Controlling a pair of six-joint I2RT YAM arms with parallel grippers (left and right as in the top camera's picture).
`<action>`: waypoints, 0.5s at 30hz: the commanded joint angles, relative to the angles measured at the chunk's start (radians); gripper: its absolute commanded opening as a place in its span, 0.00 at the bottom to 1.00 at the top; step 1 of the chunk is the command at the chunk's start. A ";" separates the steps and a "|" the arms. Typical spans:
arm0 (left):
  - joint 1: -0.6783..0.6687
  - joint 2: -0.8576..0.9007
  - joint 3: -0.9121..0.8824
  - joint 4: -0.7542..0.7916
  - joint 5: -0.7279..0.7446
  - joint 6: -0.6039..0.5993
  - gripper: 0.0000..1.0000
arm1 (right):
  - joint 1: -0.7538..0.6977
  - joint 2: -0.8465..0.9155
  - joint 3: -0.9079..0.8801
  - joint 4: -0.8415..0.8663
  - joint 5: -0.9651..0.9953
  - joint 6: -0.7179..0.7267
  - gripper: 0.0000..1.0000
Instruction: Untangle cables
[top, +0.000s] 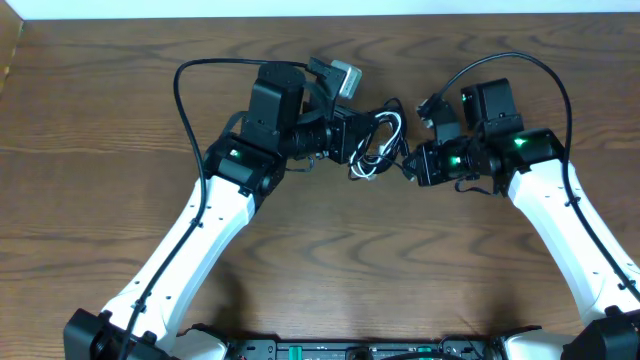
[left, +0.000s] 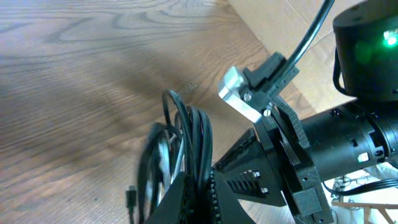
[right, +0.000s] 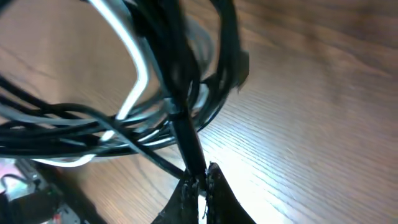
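Two grips on cables (right: 177, 74): left hand (top: 356, 138), right hand (top: 409, 160).

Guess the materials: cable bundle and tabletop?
The cables look rubber- or plastic-jacketed, mostly black and smooth; one whitish strand shows a glossy highlight. The table looks like wood or wood-look laminate: brown grain lines, soft glare. Real or printed grain, cannot tell.
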 joint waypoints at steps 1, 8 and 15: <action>0.032 -0.044 0.016 0.009 -0.012 -0.009 0.08 | 0.002 0.008 -0.006 -0.031 0.179 0.041 0.01; 0.139 -0.159 0.016 -0.016 -0.011 -0.008 0.08 | -0.040 0.008 -0.006 -0.071 0.291 0.055 0.01; 0.235 -0.272 0.016 -0.119 -0.012 0.032 0.08 | -0.096 0.008 -0.006 -0.076 0.320 0.083 0.01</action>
